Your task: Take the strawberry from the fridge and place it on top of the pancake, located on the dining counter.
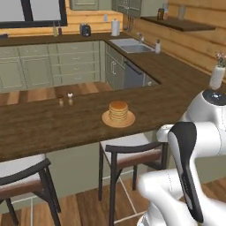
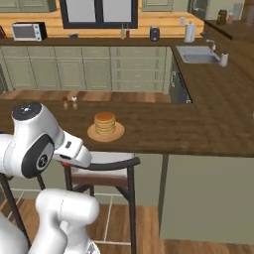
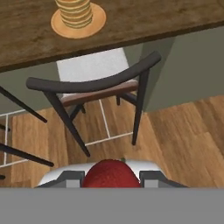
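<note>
While our arm (image 1: 190, 167) is folded low in front of the counter (image 1: 53, 123), we see the long dark wooden top running across both base views, with the sink (image 2: 198, 54) on the far counter beyond it. Below its edge stands a stool (image 3: 94, 85) with a dark curved back and pale seat, on the wooden floor. On the counter sits the pancake (image 2: 105, 124), a short golden stack on a flat tan plate (image 2: 94, 133), directly above that stool. Two small shakers (image 1: 65, 99) stand to the left, well apart from the plate. Our gripper (image 3: 112, 177) has its jaws clamped on the strawberry (image 3: 112, 175), which sits between the grey fingers (image 3: 70, 178), its red top bulging up above them. It is below the counter edge and well short of the pancake.
</note>
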